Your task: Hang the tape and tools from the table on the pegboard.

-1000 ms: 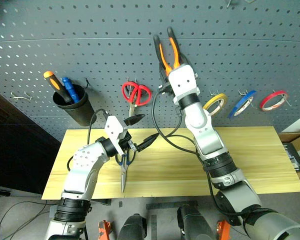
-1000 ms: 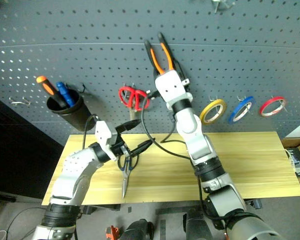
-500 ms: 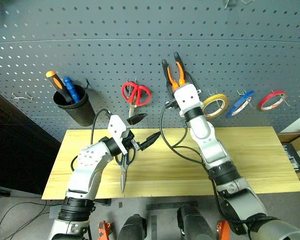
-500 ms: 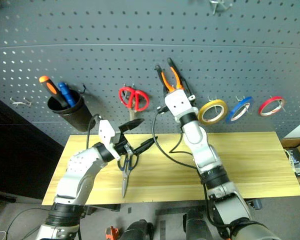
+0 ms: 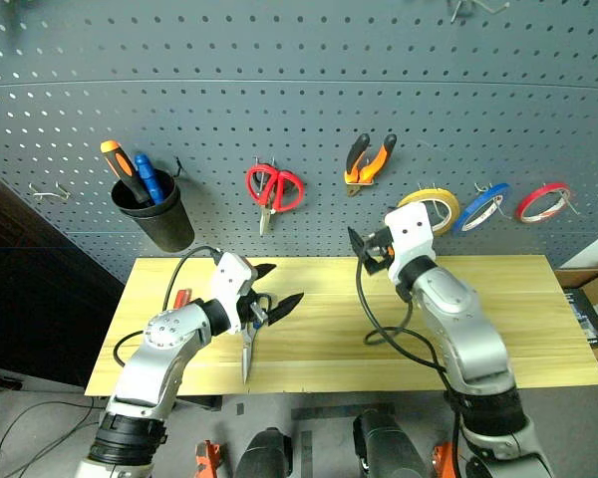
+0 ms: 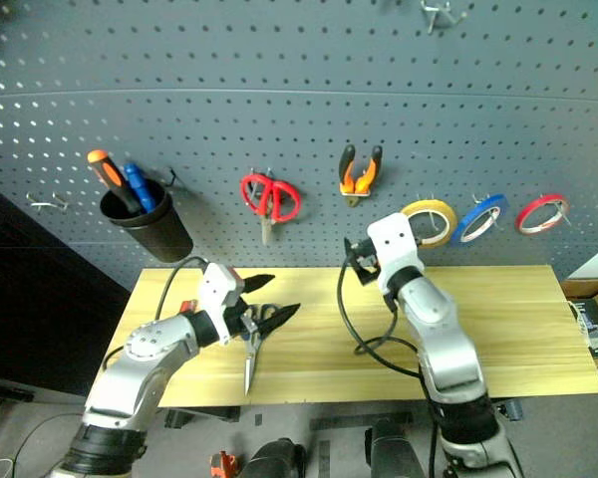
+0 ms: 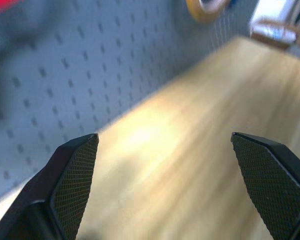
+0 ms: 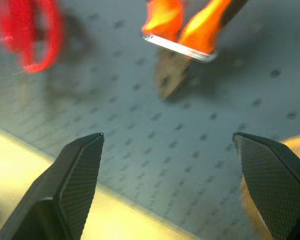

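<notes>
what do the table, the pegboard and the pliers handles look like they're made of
Table: light wood planks with a smooth, slightly shiny finish; lengthwise seams and grain show. Pegboard: probably painted metal or hardboard, matte dark grey with a regular grid of holes. Pliers: handles look like orange-and-black plastic or rubber grips, glossy in the right wrist view.

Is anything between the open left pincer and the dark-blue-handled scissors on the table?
Nothing visible. The left pincer hangs open well above the scissors, which lie flat on the table with bare wood around them; the red-handled screwdriver lies off to the side.
</notes>
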Available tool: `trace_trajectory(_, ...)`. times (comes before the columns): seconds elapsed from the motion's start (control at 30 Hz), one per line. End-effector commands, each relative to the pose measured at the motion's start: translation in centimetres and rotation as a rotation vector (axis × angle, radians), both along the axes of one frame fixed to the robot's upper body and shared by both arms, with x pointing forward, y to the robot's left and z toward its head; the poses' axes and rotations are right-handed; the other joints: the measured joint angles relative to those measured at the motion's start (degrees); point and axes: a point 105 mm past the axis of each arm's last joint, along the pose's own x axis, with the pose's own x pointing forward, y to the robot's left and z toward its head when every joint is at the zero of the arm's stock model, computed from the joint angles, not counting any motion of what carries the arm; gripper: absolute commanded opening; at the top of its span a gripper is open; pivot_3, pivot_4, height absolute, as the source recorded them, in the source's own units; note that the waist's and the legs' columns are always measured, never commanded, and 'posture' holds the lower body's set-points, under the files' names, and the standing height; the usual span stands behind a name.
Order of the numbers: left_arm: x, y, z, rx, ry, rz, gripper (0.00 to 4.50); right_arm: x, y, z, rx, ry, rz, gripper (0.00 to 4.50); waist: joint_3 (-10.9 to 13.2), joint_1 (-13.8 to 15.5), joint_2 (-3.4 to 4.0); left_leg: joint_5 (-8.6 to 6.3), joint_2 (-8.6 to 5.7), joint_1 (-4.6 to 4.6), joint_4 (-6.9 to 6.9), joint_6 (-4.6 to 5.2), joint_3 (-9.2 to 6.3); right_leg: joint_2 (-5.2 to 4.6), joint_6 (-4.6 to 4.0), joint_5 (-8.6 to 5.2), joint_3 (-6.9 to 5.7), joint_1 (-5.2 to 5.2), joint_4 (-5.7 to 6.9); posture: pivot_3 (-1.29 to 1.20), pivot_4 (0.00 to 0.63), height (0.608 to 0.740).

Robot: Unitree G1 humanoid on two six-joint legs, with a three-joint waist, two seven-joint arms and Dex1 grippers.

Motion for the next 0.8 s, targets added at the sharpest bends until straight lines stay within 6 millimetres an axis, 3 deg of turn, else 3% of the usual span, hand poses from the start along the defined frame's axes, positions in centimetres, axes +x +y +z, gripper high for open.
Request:
trace_trajectory(0.03,-1.3,2.5,-2.6,0.205,0.128,0.122,4.5,-4.8,2.4,-1.2,0.009,0.173,0.278,4.44,0.0,0.05,0.0,-0.04,0.0,0.0,0.0,0.08,-0.01,0.0,0.0,0.0,0.0,-0.01,0.0,0.01,0.226,0.74)
trace_trajectory(0.17,-2.6,4.9,-4.9,0.303,0.27,0.278,4.5,-7.8,2.8,-2.8,-0.044,0.301,0.423,4.44,0.11,0.37,0.1,-0.11,-0.01,0.02,-0.08,0.2,-0.07,0.02,-0.01,-0.01,-0.01,0.04,-0.1,0.01,0.231,0.74)
trace_trajectory(0.27,-3.3,6.1,-6.9,0.357,0.396,0.401,4.5,-8.2,3.0,-3.0,-0.065,0.327,0.457,4.44,0.11,0.87,0.08,-0.11,-0.04,0.07,-0.03,0.23,-0.18,0.04,-0.01,-0.01,-0.15,0.23,-0.19,0.01,0.233,0.74)
trace_trajectory(0.43,-3.3,5.1,-8.4,0.336,0.497,0.482,4.5,-7.9,3.6,-2.8,-0.082,0.324,0.472,4.44,0.25,1.26,0.12,-0.12,-0.04,0.78,-0.16,0.26,-0.34,0.05,-0.01,-0.01,-0.31,1.13,-0.49,0.01,0.239,0.74)
trace_trajectory(0.8,-0.3,3.9,-10.7,0.269,0.594,0.651,4.5,-8.9,3.8,-2.3,-0.121,0.336,0.549,4.44,0.28,2.02,0.05,-0.15,-0.04,0.8,-0.17,0.27,-0.34,-0.03,-0.01,-0.01,-0.28,1.13,-0.55,-0.02,0.24,0.74)
